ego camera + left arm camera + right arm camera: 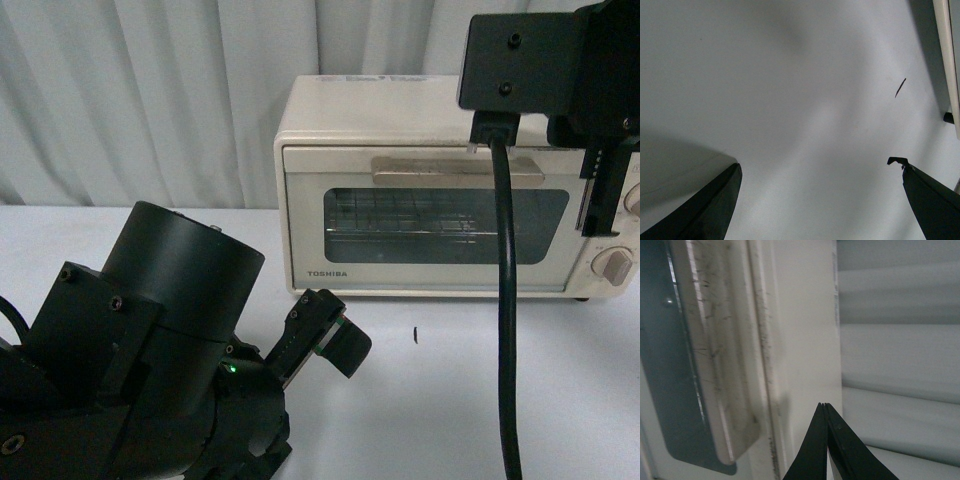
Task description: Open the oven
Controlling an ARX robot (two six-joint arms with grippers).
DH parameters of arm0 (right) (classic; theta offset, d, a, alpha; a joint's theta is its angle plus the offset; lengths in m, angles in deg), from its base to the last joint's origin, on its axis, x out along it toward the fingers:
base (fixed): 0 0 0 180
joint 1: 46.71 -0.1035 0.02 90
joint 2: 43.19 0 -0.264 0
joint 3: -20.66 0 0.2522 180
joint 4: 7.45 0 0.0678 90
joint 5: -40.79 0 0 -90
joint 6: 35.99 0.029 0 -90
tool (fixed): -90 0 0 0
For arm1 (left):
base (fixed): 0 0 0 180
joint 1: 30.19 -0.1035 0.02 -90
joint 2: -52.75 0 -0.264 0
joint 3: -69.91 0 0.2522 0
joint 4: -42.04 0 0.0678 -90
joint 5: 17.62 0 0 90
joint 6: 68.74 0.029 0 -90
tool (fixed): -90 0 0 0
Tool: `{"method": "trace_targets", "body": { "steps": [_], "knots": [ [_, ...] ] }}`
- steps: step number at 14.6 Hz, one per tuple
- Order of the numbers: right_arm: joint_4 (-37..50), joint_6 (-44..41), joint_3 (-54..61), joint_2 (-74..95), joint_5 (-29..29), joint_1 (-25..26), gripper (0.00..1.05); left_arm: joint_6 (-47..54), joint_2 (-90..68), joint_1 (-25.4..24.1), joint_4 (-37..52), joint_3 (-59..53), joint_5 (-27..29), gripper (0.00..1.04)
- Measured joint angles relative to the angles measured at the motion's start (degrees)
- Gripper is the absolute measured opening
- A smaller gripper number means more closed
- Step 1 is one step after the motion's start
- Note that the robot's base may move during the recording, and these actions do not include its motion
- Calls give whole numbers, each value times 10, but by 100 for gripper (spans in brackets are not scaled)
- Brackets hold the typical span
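The cream-white oven (440,190) stands on the white table against the curtain. Its glass door is closed, with the wire rack showing behind it. The beige bar handle (455,168) runs along the door's top, and two knobs (612,264) sit at the right. My right gripper (598,225) hangs in front of the oven's right end, near the handle's right tip. In the right wrist view the right gripper (824,406) is shut on nothing, just beside the handle's (715,365) end and over the oven's cream face (800,340). My left gripper (335,335) is open low over the table, before the oven's left corner.
A black cable (507,300) hangs from the right arm across the oven door. A small dark mark (415,333) lies on the table (790,100) in front of the oven. The left wrist view shows the oven's edge (947,60) and one foot (948,118). Pleated curtain (150,100) behind.
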Motion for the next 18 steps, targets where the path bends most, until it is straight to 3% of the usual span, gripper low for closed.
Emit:
{"method": "trace_targets", "body": {
  "steps": [18],
  "knots": [
    [-40, 0, -3, 46, -31, 21, 2, 0, 0, 0, 0, 0, 0, 98]
  ]
}}
